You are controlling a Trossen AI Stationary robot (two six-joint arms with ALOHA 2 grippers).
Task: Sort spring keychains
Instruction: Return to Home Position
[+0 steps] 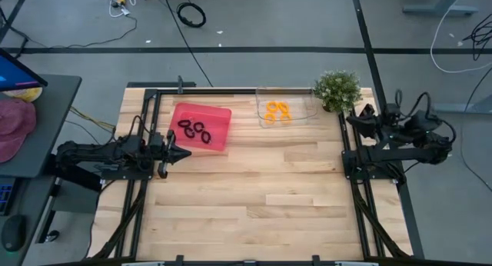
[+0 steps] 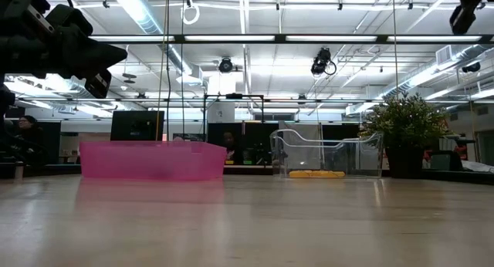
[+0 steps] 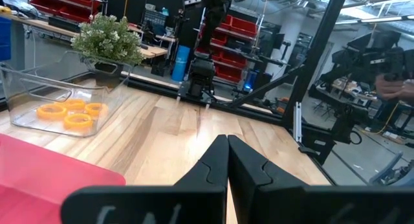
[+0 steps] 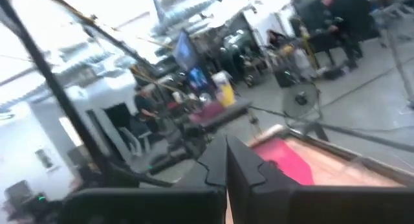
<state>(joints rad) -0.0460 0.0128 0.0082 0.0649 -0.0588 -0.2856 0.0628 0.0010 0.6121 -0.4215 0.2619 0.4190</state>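
Four black spring keychains [image 1: 196,131] lie in the pink tray [image 1: 219,116] at the table's far left. Several orange spring keychains [image 1: 277,111] lie in the clear tray [image 1: 304,112] at the far middle; they also show in the left wrist view [image 3: 68,115]. My left gripper [image 1: 184,152] is shut and empty, just on the near side of the pink tray, above the table. My right gripper [image 1: 355,120] is shut and empty, raised at the table's right edge near the plant.
A small potted plant [image 1: 337,89] stands at the far right corner, beside the clear tray. The black arm frames [image 1: 146,181] run along the table's left and right sides. The near half of the wooden table [image 1: 254,212] is bare wood.
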